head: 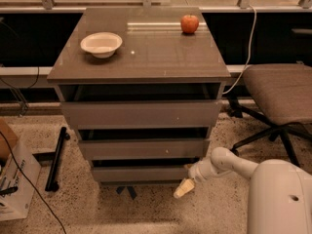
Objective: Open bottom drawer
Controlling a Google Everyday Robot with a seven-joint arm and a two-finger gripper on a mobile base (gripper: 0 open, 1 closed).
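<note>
Camera view, 1 entry per item, all placed against the cabinet [141,65].

1. Bottom drawer [144,174]: lowest front of the cabinet, plain panel, with a dark gap above it. We judge it shut or barely out, with no clear pull-out showing.
2. Gripper [184,188]: at the cabinet's lower right front corner, just below and in front of the bottom drawer's right end. It is open; we cannot tell whether it touches the panel.
3. Arm [225,162]: reaches in from the right of the cabinet.
4. Bowl [101,44] and apple [190,24]: on the cabinet top.
5. Chair [280,91]: right of the cabinet.

Progress, as we judge it: approach made; the pull itself remains to be done.
</note>
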